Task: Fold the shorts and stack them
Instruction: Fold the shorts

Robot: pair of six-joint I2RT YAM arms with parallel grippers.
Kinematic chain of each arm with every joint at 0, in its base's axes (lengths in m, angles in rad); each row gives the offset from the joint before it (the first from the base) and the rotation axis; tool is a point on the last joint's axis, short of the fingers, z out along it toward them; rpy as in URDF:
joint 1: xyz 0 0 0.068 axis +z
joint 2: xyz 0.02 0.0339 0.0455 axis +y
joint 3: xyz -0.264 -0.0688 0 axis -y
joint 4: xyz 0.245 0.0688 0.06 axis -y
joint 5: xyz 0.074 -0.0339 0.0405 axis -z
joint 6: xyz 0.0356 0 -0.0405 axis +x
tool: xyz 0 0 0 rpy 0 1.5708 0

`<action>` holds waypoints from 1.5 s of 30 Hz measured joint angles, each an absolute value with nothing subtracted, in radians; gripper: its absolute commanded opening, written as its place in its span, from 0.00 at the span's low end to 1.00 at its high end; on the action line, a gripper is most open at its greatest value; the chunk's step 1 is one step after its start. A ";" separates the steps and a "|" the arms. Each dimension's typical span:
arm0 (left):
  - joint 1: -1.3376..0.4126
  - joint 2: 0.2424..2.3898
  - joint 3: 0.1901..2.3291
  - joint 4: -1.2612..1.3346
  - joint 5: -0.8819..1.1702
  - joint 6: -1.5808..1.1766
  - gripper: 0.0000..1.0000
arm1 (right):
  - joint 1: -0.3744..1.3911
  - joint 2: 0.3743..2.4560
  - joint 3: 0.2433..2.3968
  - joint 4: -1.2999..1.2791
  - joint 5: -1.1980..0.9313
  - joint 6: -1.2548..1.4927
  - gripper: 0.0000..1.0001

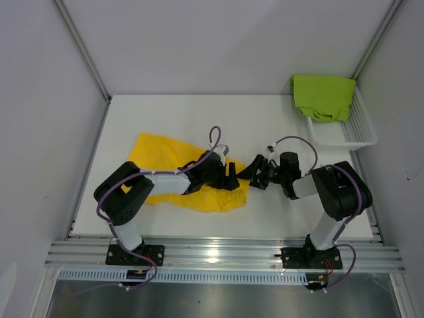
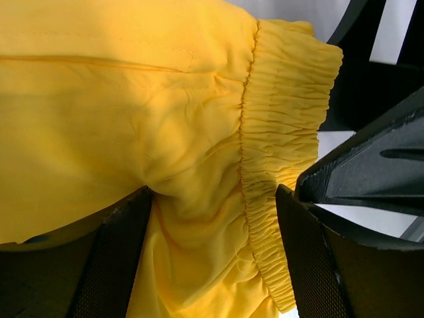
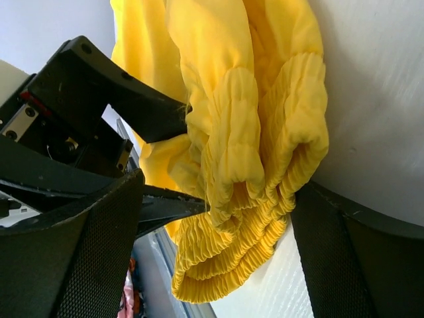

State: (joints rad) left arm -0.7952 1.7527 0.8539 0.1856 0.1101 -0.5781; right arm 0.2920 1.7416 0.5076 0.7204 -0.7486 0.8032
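The yellow shorts (image 1: 165,156) lie crumpled on the white table, left of centre. My left gripper (image 1: 232,180) rests on their right end, open, its fingers astride loose yellow cloth (image 2: 132,99) beside the gathered waistband (image 2: 285,99). My right gripper (image 1: 255,171) faces it from the right and is open too. The bunched waistband (image 3: 265,99) hangs between its wide-set fingers, and neither finger pinches it. The left gripper's black fingers (image 3: 146,112) show just behind the cloth in the right wrist view. The lime green shorts (image 1: 322,96) lie heaped in the basket at the back right.
A white mesh basket (image 1: 354,132) stands at the table's back right corner against the right wall. Grey walls close in the table on three sides. An aluminium rail (image 1: 218,252) runs along the near edge by the arm bases.
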 measured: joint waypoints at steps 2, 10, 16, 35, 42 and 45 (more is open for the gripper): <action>-0.794 1.753 0.846 0.203 0.110 -0.588 0.79 | 0.303 1.736 0.492 0.739 -0.731 0.825 0.86; -0.793 1.753 0.824 0.250 0.111 -0.613 0.78 | 0.322 1.687 0.440 0.669 -0.616 0.871 0.36; -0.793 1.731 0.818 0.222 0.108 -0.619 0.79 | 0.323 1.691 0.461 0.594 -0.596 0.879 0.22; -0.781 1.642 0.825 -0.017 0.007 -0.515 0.87 | 0.314 1.849 0.832 0.213 -0.685 0.666 0.15; -0.755 1.658 0.813 0.037 0.017 -0.514 0.84 | 0.306 1.874 0.844 0.231 -0.713 0.657 0.51; -0.746 1.686 0.814 0.100 0.022 -0.514 0.83 | 0.302 1.874 0.828 0.296 -0.737 0.673 0.60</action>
State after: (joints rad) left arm -0.7460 1.6863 0.8143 0.0998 0.0219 -0.5140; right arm 0.3023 1.8740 0.8280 0.2962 -0.7372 0.6727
